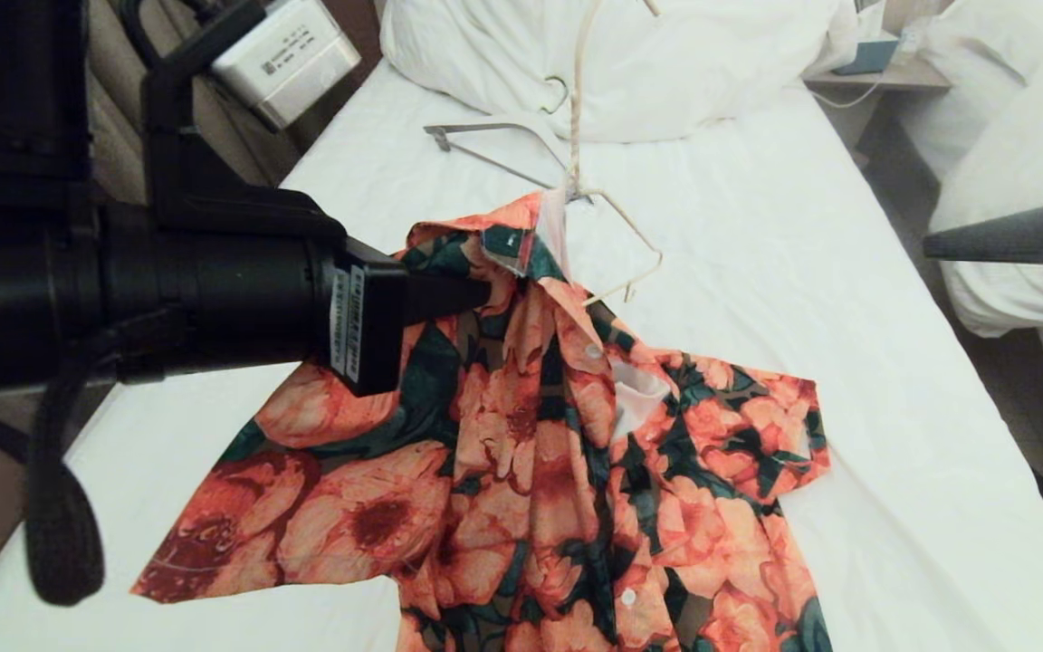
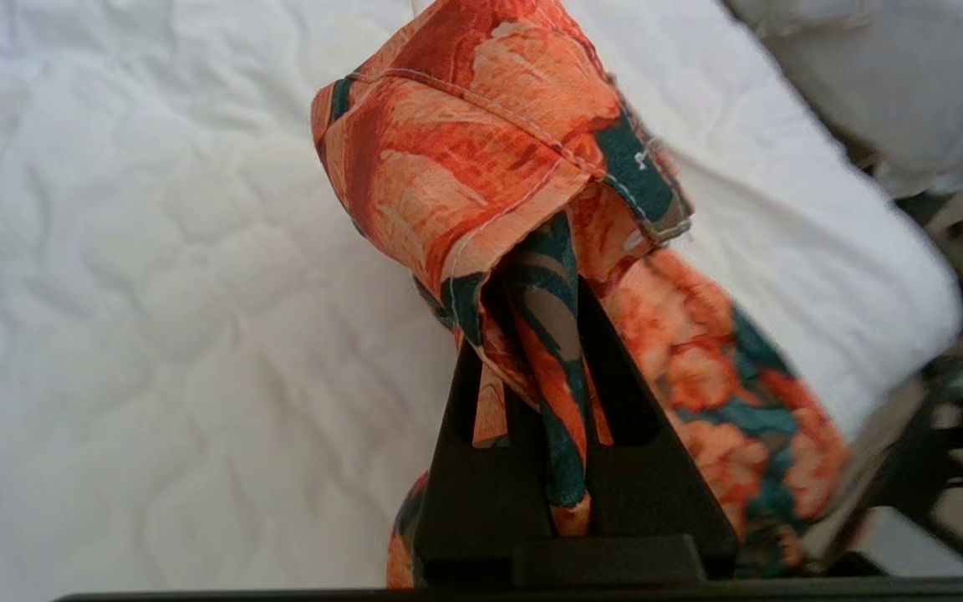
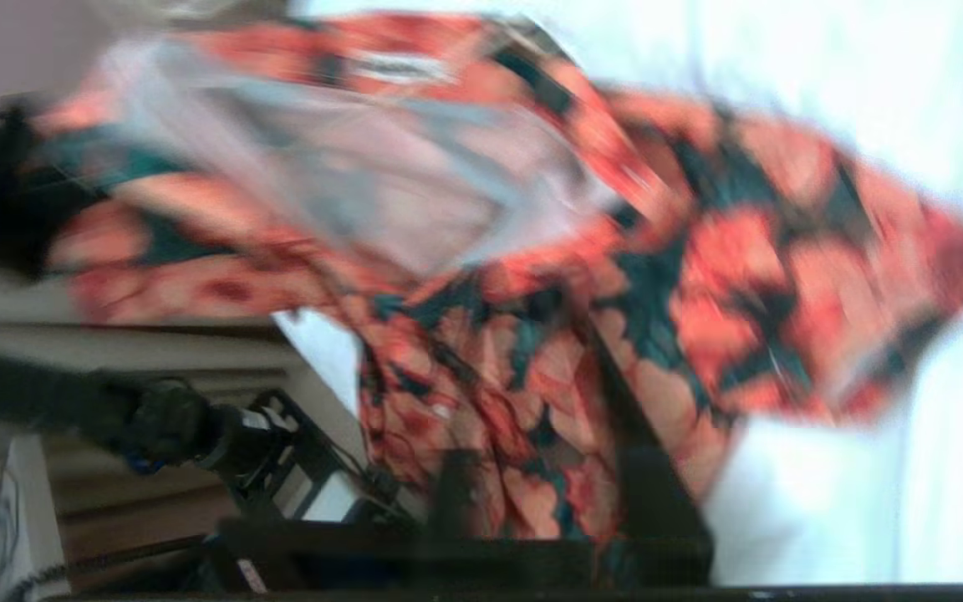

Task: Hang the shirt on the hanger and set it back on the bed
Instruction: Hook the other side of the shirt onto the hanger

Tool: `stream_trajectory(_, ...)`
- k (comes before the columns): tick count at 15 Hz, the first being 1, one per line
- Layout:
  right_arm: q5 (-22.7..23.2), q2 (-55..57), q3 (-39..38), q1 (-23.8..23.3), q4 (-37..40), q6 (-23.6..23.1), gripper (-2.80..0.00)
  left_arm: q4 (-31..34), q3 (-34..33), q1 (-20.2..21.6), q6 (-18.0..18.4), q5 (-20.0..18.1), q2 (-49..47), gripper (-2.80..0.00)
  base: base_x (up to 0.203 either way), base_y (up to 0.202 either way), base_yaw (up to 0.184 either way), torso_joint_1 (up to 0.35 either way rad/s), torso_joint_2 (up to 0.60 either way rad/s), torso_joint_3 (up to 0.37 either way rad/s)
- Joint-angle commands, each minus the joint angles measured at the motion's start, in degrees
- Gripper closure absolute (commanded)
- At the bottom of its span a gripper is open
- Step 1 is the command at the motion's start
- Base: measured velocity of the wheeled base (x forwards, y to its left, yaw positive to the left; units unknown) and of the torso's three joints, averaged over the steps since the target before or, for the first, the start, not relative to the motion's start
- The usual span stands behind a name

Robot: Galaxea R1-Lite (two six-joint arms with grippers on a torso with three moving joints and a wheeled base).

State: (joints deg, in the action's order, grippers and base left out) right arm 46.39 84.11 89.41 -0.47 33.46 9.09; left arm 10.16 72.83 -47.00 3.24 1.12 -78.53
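The shirt [image 1: 503, 435], orange-coral flowers on dark green, lies spread on the bed [image 1: 847, 272] with its collar pulled up. My left gripper [image 1: 483, 292] is shut on a fold of that collar [image 2: 561, 293], and cloth bunches between its fingers. The hanger [image 1: 574, 136], thin cream wire, has one shoulder inside the neck opening and the other sticking out to the right. Its long hook reaches up towards the pillow. My right gripper [image 1: 929, 244] hovers off the bed's right side, apart from the shirt, as one tapered wedge with nothing in it.
A thicker grey-white hanger [image 1: 485, 125] lies on the sheet behind the shirt, below a big white pillow [image 1: 666, 63]. A nightstand [image 1: 884, 72] and a second bed with a puffy duvet [image 1: 1010, 136] stand to the right. My left arm fills the left of the head view.
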Motion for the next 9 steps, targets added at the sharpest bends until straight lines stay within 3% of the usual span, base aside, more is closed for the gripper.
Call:
stream_trajectory(1, -2.1, 4.5, 3.2, 2.0, 2.5, 0.0, 0.0, -0.2, 0.3, -1.1, -3.4, -0.4, 1.2, 0.0, 0.0, 0.0, 0.0, 0.0, 0.0, 0.0)
stream_trajectory(4, -3.5, 6.3, 7.7, 3.1, 6.2, 0.0, 0.0, -3.5, -1.7, -1.4, -8.7, -4.5, 3.1, 0.0, 0.0, 0.0, 0.0, 0.0, 0.0, 0.0)
stream_trajectory(7, -13.0, 8.6, 10.0, 8.4, 13.1, 0.0, 0.0, -10.3, -4.9, -1.5, -13.9, -7.2, 4.9, 0.0, 0.0, 0.0, 0.0, 0.0, 0.0, 0.0)
stream_trajectory(9, -15.9, 10.6, 10.4, 9.9, 13.7, 1.0, 0.0, -14.0, -7.6, -1.5, -16.3, -9.3, 6.2, 0.0, 0.0, 0.0, 0.0, 0.0, 0.0, 0.0)
